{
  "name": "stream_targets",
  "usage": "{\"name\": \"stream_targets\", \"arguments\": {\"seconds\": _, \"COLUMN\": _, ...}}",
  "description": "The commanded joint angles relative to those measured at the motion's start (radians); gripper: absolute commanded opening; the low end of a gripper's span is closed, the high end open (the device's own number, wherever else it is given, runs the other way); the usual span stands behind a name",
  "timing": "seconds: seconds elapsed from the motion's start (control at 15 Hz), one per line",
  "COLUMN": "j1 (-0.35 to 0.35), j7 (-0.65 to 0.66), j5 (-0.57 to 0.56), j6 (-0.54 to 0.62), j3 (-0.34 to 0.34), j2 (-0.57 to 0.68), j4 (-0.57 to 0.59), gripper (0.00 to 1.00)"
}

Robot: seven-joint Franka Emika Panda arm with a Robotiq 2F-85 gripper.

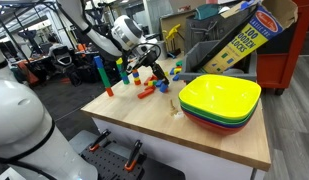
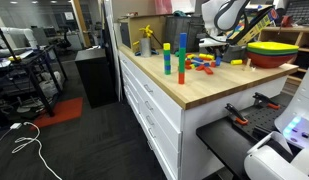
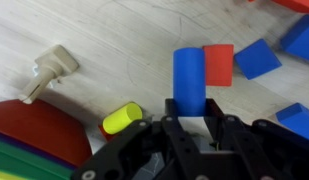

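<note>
In the wrist view my gripper [image 3: 191, 106] is shut on a blue cylinder block [image 3: 190, 70], which sticks out past the fingertips over the light wooden tabletop [image 3: 114, 40]. A red block [image 3: 219, 64] lies right beside the cylinder's far end. A yellow cylinder [image 3: 122, 118] lies just left of the fingers. Blue blocks [image 3: 257, 58] are scattered to the right. In both exterior views the gripper [image 1: 146, 63] [image 2: 220, 46] hangs low over the loose coloured blocks [image 1: 150, 88] in the middle of the table.
A stack of bowls [image 1: 220, 102] [image 2: 274, 47], yellow on top, stands near the blocks, and its red rim [image 3: 34, 135] shows beside the gripper. Upright block towers [image 1: 98, 68] [image 2: 181, 58] stand toward one table end. A beige wooden peg [image 3: 50, 72] lies nearby. A blocks box [image 1: 250, 36] stands behind.
</note>
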Motion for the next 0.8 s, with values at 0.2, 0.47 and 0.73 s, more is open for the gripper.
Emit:
{"name": "stream_targets", "arguments": {"seconds": 0.2, "j1": 0.029, "j7": 0.176, "j5": -0.105, "j6": 0.067, "j3": 0.003, "j2": -0.088, "j4": -0.132, "gripper": 0.08}}
{"name": "stream_targets", "arguments": {"seconds": 0.47, "j1": 0.06, "j7": 0.315, "j5": -0.204, "j6": 0.044, "j3": 0.042, "j2": -0.128, "j4": -0.182, "gripper": 0.08}}
{"name": "stream_targets", "arguments": {"seconds": 0.73, "j1": 0.075, "j7": 0.436, "j5": -0.288, "j6": 0.039, "j3": 0.077, "j2": -0.142, "j4": -0.209, "gripper": 0.08}}
